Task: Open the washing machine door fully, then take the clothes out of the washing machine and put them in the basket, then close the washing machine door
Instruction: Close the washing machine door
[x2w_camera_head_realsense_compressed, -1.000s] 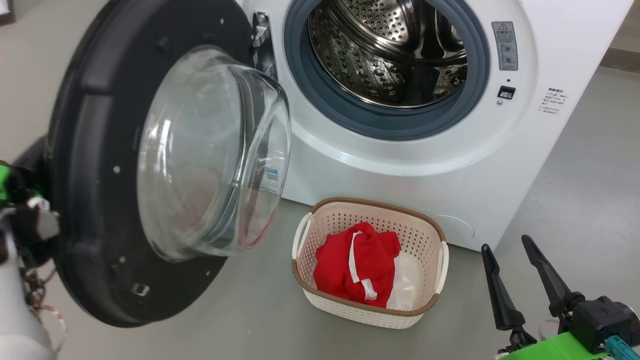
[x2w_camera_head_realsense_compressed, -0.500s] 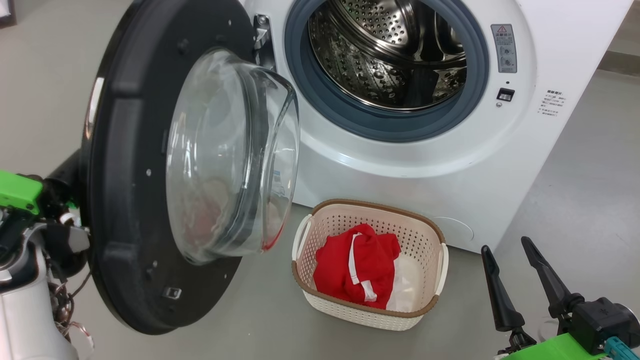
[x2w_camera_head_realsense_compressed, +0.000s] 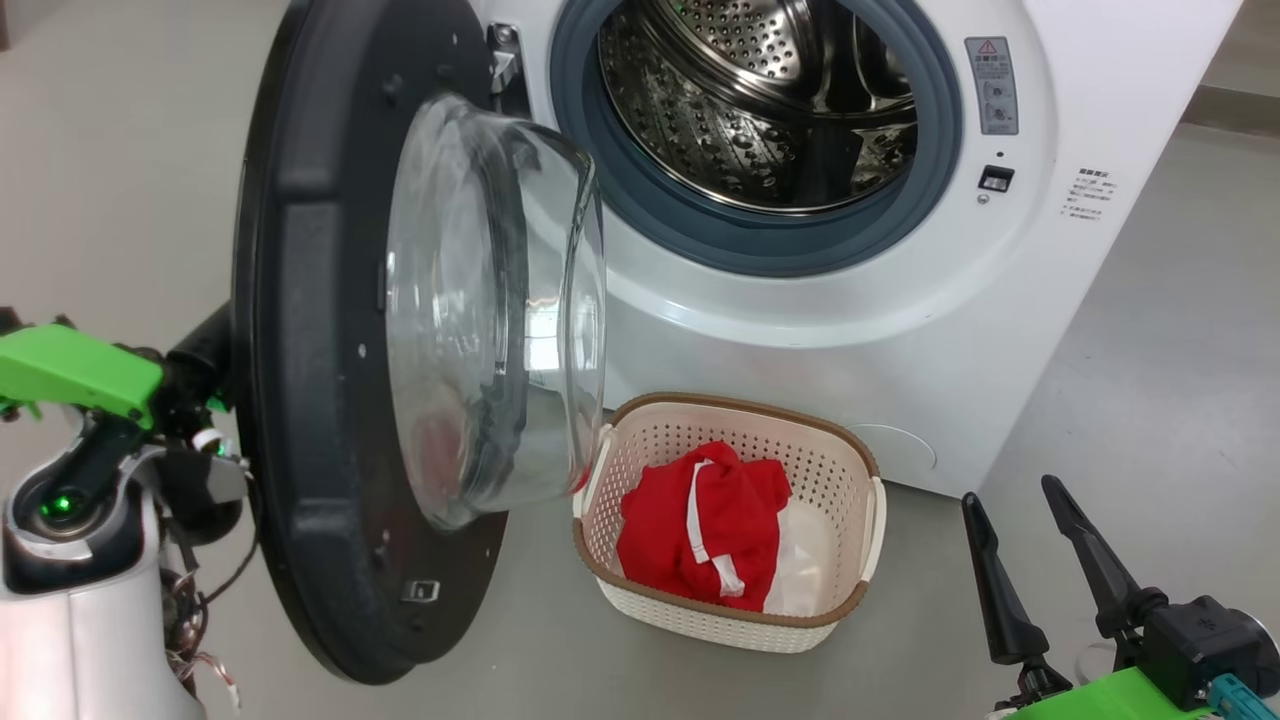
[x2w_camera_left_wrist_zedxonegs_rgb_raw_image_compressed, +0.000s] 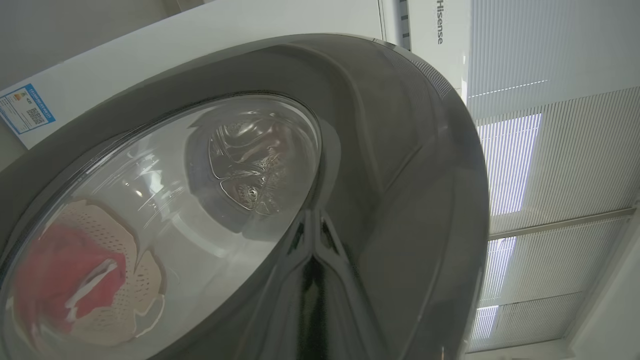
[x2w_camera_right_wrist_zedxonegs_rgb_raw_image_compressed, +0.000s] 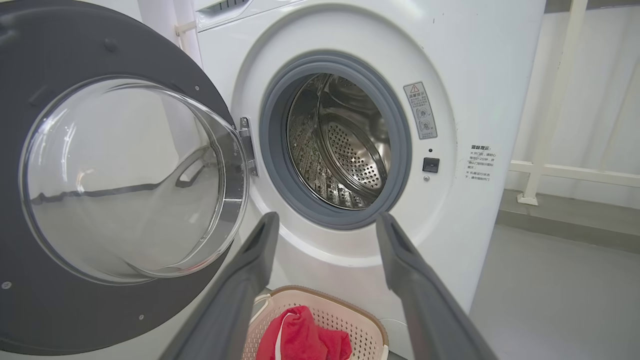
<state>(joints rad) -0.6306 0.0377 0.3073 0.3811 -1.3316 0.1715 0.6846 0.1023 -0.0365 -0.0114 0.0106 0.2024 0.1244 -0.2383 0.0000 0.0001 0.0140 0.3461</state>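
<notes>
- Washing machine door (x2w_camera_head_realsense_compressed: 330, 400): hinged at 9 o'clock of the drum (x2w_camera_head_realsense_compressed: 740, 110) mouth, standing half-swung, not latched.
- Left tool (x2w_camera_left_wrist_zedxonegs_rgb_raw_image_compressed: 311, 260): clenched, empty, tips against door's outer black ring. Likely placed so to push door shut.
- Right tool (x2w_camera_head_realsense_compressed: 1010, 490): released, holding nothing, at 4 o'clock of basket (x2w_camera_head_realsense_compressed: 735, 401). You have it parked away from door.
- Basket: on floor, 6 o'clock below drum mouth. Holds clothes (x2w_camera_head_realsense_compressed: 700, 530): red with white trim, thin white piece at 3 o'clock.
- Drum: no garment seen inside.
</notes>
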